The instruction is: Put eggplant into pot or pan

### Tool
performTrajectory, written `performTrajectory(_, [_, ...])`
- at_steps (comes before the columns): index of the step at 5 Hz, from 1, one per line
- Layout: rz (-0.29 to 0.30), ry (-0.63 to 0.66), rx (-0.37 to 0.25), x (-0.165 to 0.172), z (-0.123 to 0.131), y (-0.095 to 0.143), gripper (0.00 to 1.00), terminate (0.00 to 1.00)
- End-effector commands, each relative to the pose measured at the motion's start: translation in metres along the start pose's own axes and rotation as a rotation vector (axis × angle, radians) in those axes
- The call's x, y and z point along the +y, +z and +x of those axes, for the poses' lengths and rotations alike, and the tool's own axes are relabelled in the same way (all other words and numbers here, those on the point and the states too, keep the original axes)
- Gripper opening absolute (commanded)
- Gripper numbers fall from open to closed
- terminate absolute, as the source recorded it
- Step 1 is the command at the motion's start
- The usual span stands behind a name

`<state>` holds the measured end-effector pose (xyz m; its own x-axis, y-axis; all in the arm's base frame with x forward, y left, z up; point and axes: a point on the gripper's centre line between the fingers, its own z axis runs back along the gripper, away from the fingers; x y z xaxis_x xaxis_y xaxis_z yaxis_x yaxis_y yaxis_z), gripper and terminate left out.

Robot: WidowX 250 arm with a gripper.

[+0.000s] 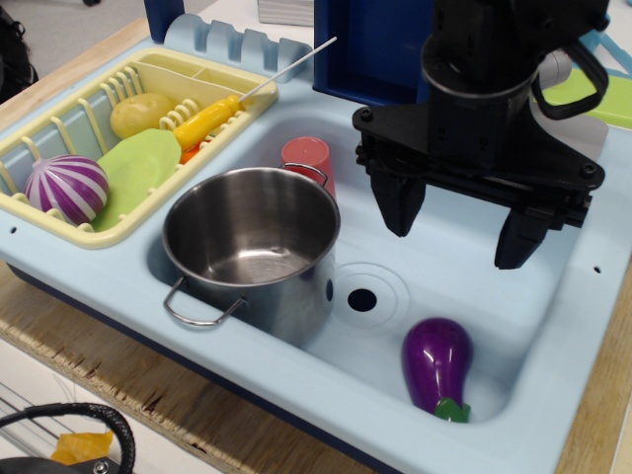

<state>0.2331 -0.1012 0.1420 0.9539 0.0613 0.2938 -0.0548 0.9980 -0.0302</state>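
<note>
Pale blue toy sink (553, 326), set in a wooden counter, filled the view from above. At upper right, the robot's black claw (459, 222) hung over the basin with its two fingers spread wide and nothing between them. Below it and slightly toward the viewer, the glossy purple eggplant (435, 362) lay on the basin floor near the front right corner, its green stem cap pointing to the front wall. The claw was clear of it, not touching.

To the left of the claw, a shiny steel pot (253, 247) stood upright in the basin, empty, with a wire loop handle facing front. The drain hole (361, 299) sat between pot and eggplant. A small red cup (307, 158) stood just behind the pot.

Judging by this, the reach for the eggplant was in hand and the grasp not yet made. The next move would likely call for lowering the spread fingers around the eggplant's body, closing, lifting above the pot's rim, then carrying left.

The near basin wall beside the eggplant could crowd one finger. Farther left, a yellow dish rack (59, 222) held a striped purple onion (66, 188), a green plate (138, 173), a potato (141, 114) and a yellow-handled knife (212, 118), all out of the path.
</note>
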Motion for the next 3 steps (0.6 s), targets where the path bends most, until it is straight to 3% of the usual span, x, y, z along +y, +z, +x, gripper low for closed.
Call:
performTrajectory(1, [0.000,0.000,0.000,0.000,0.000,0.000,1.00,0.00])
performTrajectory(2, [0.007,0.038,0.075,-0.002,-0.002,-0.002,1.00,0.00])
performTrajectory(3, [0.004,0.098,0.095,-0.003,-0.012,-0.013,1.00,0.00])
